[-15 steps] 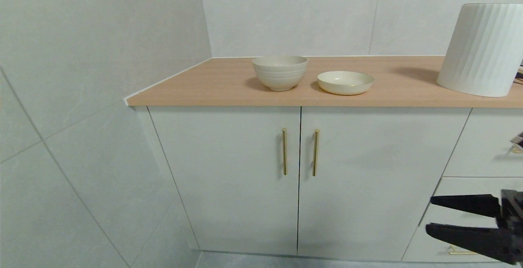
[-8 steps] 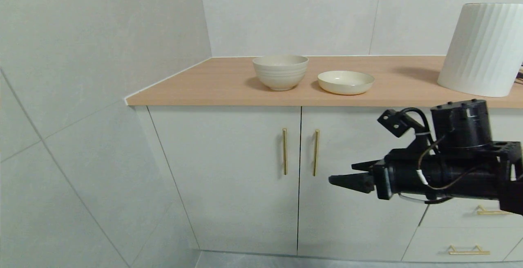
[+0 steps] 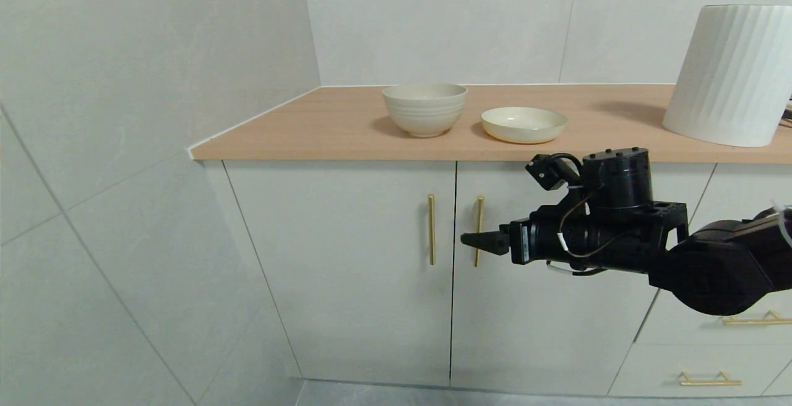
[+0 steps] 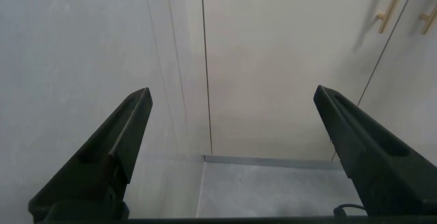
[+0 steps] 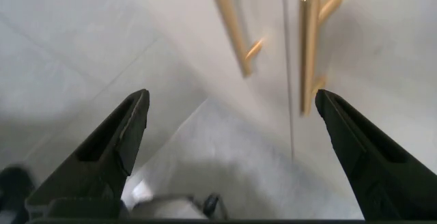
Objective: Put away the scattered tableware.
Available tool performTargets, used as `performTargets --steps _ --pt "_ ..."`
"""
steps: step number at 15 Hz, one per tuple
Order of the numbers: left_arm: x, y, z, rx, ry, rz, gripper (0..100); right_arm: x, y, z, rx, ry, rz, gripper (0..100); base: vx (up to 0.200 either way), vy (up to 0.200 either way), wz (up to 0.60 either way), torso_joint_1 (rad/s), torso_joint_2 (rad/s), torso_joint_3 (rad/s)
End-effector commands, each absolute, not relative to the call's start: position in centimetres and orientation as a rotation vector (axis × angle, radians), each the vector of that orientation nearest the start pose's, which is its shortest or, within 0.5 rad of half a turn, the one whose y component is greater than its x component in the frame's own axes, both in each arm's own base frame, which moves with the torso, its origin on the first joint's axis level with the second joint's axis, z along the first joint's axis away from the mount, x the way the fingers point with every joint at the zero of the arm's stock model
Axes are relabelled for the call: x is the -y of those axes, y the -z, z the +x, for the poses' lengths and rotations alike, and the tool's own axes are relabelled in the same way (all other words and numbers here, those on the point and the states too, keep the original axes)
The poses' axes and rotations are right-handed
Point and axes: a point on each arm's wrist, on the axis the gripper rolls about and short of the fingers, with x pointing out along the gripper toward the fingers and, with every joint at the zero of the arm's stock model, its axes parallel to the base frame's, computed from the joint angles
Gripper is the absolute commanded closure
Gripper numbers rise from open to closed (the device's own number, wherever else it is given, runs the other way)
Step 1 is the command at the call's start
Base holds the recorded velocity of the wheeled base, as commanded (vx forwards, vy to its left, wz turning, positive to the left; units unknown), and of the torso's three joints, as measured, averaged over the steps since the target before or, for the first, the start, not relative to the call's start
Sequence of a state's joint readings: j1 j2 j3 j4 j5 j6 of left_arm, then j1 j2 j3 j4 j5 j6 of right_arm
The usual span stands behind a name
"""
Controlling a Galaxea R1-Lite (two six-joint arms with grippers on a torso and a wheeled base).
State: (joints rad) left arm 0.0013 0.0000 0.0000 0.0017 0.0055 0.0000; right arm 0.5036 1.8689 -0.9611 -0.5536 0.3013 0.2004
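Two pieces of tableware are seen on the wooden countertop point(image 3: 322, 127) in the upper middle of the head view. They are a deep bowl point(image 3: 424, 109) and, to its right, a shallow dish point(image 3: 523, 124), close together but apart. The right gripper point(image 3: 479, 242) is held lower, near the frame's centre, before the cabinet doors point(image 3: 346, 282), so both pieces lie above and outside its jaws. These jaws are spread wide with nothing between them. The left gripper point(image 4: 232, 94) is likewise spread and empty, facing a lower cabinet front. Whether the right gripper's tips touch the right brass handle point(image 3: 478, 220) cannot be told. A white ribbed object point(image 3: 730, 75) is cut off at the right edge. The bowl is cream with faint ridges around its side; the dish is cream, low and smooth.
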Motion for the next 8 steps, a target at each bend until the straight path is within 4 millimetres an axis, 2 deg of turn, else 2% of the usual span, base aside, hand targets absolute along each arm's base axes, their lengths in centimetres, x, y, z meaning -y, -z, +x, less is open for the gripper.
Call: performTargets --steps 1,8 --pt "0.0 -7.5 -2.3 -0.002 -0.008 0.0 0 -18.1 -14.5 31.4 -0.448 -0.741 0.155 0 0.0 0.0 0.0 0.0 0.0 0.0" --pt "0.0 -7.5 -2.3 -0.002 -0.008 0.0 0 -19.0 -12.3 33.0 -0.423 -0.732 0.229 0 0.0 0.0 0.0 0.0 0.0 0.0"
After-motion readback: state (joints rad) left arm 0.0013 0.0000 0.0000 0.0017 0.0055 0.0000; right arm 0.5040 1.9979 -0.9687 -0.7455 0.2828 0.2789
